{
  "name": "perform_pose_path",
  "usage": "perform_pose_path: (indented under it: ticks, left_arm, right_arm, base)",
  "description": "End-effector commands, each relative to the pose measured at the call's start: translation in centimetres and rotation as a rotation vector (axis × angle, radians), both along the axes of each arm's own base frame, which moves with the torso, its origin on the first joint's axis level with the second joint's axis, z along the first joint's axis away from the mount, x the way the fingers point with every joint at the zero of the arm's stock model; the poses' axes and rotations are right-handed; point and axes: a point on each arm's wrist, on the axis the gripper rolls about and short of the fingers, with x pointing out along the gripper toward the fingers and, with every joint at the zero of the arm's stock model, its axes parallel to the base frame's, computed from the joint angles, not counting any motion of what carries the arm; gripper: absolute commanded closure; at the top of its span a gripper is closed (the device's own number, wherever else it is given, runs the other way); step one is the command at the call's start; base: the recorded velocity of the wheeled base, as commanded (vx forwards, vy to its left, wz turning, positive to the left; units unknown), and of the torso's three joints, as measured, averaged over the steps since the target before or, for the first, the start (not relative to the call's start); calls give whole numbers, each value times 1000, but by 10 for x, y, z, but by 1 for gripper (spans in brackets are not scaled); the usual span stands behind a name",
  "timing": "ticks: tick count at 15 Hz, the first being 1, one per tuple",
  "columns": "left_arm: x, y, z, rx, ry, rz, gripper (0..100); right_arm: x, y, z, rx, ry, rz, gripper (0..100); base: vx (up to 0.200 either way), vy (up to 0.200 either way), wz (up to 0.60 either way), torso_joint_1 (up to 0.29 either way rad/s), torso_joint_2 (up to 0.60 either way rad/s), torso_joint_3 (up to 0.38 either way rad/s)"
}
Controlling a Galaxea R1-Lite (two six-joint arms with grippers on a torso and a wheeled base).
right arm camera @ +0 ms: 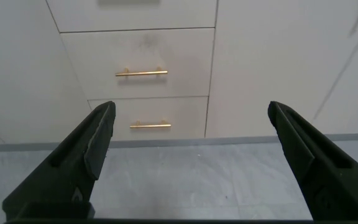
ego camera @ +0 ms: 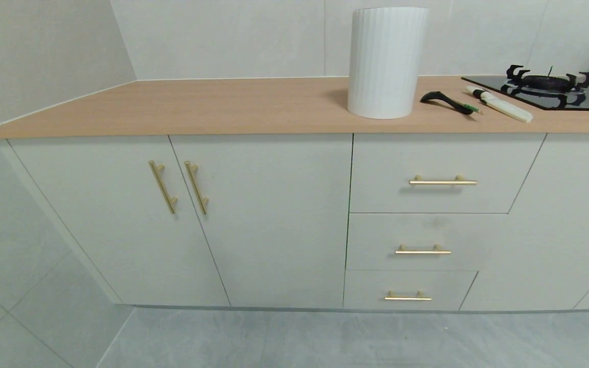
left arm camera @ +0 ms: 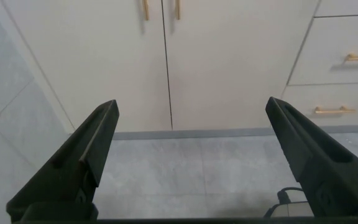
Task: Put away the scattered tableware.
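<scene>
On the wooden countertop (ego camera: 197,105) lie a black-handled utensil (ego camera: 447,100) and a white-handled utensil (ego camera: 501,105), side by side to the right of a tall white ribbed container (ego camera: 385,61). My left gripper (left arm camera: 191,118) hangs open low over the floor, facing the cupboard doors (left arm camera: 166,56), with nothing between its fingers. My right gripper (right arm camera: 191,121) is also open and empty, low in front of the drawers (right arm camera: 138,62).
A black hob with pan supports (ego camera: 550,87) sits at the counter's far right. Below the counter are two cupboard doors with brass handles (ego camera: 179,186) and three drawers with brass handles (ego camera: 443,181). A grey tiled floor (ego camera: 299,340) lies in front, and a wall closes the left side.
</scene>
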Motion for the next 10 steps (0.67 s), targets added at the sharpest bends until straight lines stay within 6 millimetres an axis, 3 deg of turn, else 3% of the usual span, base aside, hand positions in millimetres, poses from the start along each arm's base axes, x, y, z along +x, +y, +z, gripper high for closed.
perform_pose_path:
  ticks: [1, 6, 10]
  left_arm:
    - [0, 0, 0, 0, 0, 1, 0]
    - [0, 0, 0, -1, 0, 1, 0]
    - [0, 0, 0, -1, 0, 1, 0]
  right_arm:
    - [0, 0, 0, 0, 1, 0, 0]
    - [0, 0, 0, -2, 1, 0, 0]
    - [0, 0, 0, -3, 2, 1, 0]
  base:
    - [200, 0, 0, 2, 7, 7]
    - [200, 0, 0, 3, 1, 2]
    - [0, 0, 0, 0, 0, 0]
